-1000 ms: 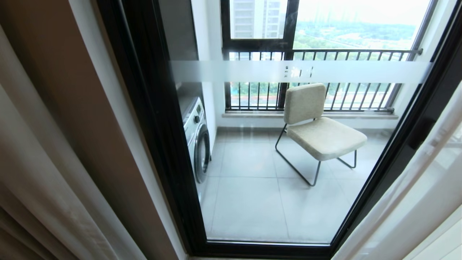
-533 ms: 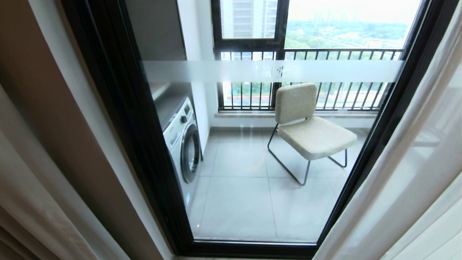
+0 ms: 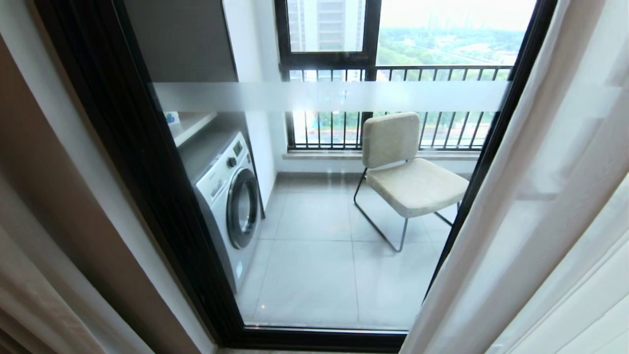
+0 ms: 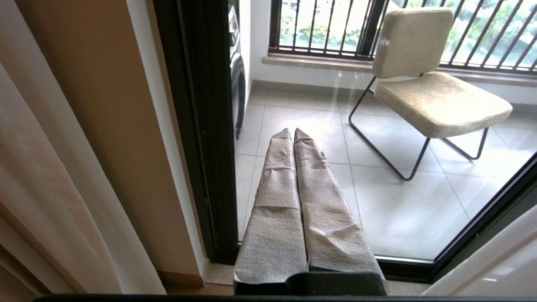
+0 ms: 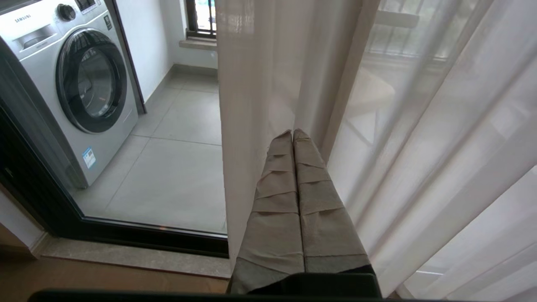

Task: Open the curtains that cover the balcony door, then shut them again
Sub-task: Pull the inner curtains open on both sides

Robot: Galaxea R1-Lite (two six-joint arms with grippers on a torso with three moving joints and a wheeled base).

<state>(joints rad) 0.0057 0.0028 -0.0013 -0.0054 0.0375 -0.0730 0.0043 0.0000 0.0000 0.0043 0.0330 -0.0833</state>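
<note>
Currently balcony door (image 3: 314, 206) seen uncovered at centre of head view. Sheer curtain (image 3: 530, 221) gathered at 3 o'clock, cream-beige drape (image 3: 29, 295) at 8 o'clock. Washing machine (image 3: 226, 196) and padded chair (image 3: 408, 172) visible through glass. Left gripper (image 4: 292, 131) pressed closed, nothing held, pointed at glass. Right gripper (image 5: 292, 132) likewise closed, empty, tips just before sheer folds.
</note>
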